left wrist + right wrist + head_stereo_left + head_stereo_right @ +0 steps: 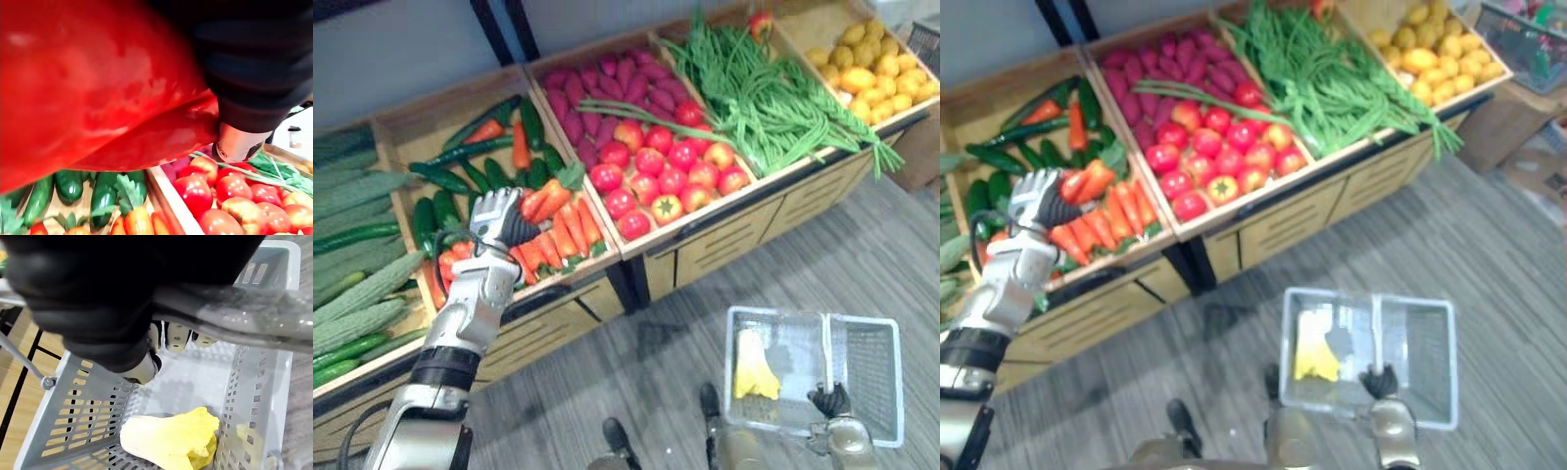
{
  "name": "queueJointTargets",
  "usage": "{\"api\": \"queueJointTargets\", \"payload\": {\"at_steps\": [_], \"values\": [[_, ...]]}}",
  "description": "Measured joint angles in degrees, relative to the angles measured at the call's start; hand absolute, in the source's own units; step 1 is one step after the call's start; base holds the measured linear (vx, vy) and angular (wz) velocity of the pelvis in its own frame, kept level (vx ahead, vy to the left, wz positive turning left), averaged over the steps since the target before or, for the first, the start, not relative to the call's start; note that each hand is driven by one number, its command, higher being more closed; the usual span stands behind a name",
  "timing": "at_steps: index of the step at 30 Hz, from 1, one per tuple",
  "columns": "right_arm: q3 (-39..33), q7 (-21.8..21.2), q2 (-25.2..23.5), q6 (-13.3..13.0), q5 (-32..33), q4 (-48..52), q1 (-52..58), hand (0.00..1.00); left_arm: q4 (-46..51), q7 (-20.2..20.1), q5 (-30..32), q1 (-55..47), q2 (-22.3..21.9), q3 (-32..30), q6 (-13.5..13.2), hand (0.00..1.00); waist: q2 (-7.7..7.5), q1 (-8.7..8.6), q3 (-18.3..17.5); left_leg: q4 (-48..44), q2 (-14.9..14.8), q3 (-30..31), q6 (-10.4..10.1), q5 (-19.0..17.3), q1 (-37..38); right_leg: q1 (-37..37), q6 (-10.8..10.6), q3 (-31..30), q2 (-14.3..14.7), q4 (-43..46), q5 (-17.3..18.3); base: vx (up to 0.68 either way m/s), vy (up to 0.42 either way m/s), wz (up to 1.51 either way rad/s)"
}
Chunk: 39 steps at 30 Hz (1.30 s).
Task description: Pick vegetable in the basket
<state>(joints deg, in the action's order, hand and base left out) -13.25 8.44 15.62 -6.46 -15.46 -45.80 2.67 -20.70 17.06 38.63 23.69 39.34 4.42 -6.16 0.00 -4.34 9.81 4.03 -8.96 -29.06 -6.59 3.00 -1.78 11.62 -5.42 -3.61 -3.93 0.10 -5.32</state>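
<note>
The glossy red pepper (88,88), judged firm but slippery, is clasped bodily by the left robot hand (497,217); the basket handle (234,316) is gripped by the right robot hand (829,399).

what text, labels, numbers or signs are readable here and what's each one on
None can be read.
No print shows on the wooden crates, the grey basket that the right hand holds, the yellow vegetable in it, or the red vegetable at the left hand.
The bin past the crates: too blurred to tell.
</note>
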Motion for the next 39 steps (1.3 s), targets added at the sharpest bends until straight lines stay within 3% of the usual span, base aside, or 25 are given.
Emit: {"api": "queueJointTargets", "payload": {"at_steps": [6,7,9,10,22,26,30,39], "values": [[0.96,-3.03,10.53,0.00,-5.87,6.38,1.12,1.00,6.16,-1.85,-0.09,-4.48,2.08,4.34,-3.65,1.00,-0.84,-0.30,-2.73,1.45,2.34,-1.36,0.20,-0.40,1.61,-0.78,-1.77,-3.04,-1.43,-2.27,-1.19,0.02,0.045,-0.18],[3.12,-4.34,14.03,-0.17,-7.04,7.66,1.15,1.00,7.27,-2.51,-0.13,-5.32,2.15,6.19,-4.98,1.00,-1.27,-0.35,-3.16,1.45,2.78,-2.79,0.45,-0.86,2.65,-1.00,-2.22,-4.56,-1.58,-2.39,-1.48,0.04,0.043,-0.49],[5.03,-5.66,16.44,-0.47,-7.03,9.25,1.07,1.00,8.46,-3.35,-0.16,-5.97,2.51,8.14,-6.14,1.00,-1.80,-0.51,-3.92,1.46,3.21,-4.34,0.53,-1.26,3.44,-0.95,-2.45,-6.40,-1.55,-2.44,-1.69,0.04,0.029,-0.56],[6.99,-6.58,18.56,-1.27,-7.04,10.89,0.89,1.00,9.66,-4.07,-0.16,-6.01,2.72,11.04,-6.96,1.00,-2.28,-1.38,-4.74,1.46,3.44,-5.55,0.71,-1.68,4.45,-1.08,-2.75,-8.13,-1.51,-2.47,-2.32,0.05,0.014,-0.48],[20.80,-11.59,26.93,-4.80,-6.94,28.64,-0.41,1.00,19.03,-8.80,-2.70,-5.53,1.76,26.93,-12.02,1.00,-2.26,-3.03,-8.33,1.80,2.79,-18.02,-1.55,-5.29,12.03,-2.12,-3.36,-18.32,1.92,-1.32,-2.05,0.03,-0.025,-0.52],[25.74,-12.75,29.13,-6.01,-6.44,33.28,-1.33,1.00,19.91,-10.23,-4.78,-4.37,-1.19,32.37,-12.61,1.00,-2.15,-3.12,-10.23,1.29,1.97,-22.11,-2.56,-5.97,13.34,-1.94,-2.83,-20.72,3.81,-0.79,-1.31,0.03,-0.059,-0.42],[31.92,-12.93,31.54,-7.74,-6.34,34.93,-5.39,1.00,19.91,-11.30,-6.57,-2.18,-4.14,37.15,-14.30,1.00,-1.46,-3.14,-11.22,-5.80,-1.44,-25.86,-3.80,-9.96,13.48,-1.96,-2.47,-23.76,5.81,0.15,-1.58,0.06,-0.064,-0.45],[43.14,-12.78,32.61,-8.01,-6.47,34.86,-16.71,1.00,19.86,-11.14,-7.01,-0.59,-7.82,42.59,-14.83,1.00,0.31,-3.34,-11.98,-14.69,-6.12,-34.08,-5.88,-15.33,15.99,-2.10,-2.45,-30.75,10.02,1.21,-1.63,0.00,-0.015,-0.46]]}}
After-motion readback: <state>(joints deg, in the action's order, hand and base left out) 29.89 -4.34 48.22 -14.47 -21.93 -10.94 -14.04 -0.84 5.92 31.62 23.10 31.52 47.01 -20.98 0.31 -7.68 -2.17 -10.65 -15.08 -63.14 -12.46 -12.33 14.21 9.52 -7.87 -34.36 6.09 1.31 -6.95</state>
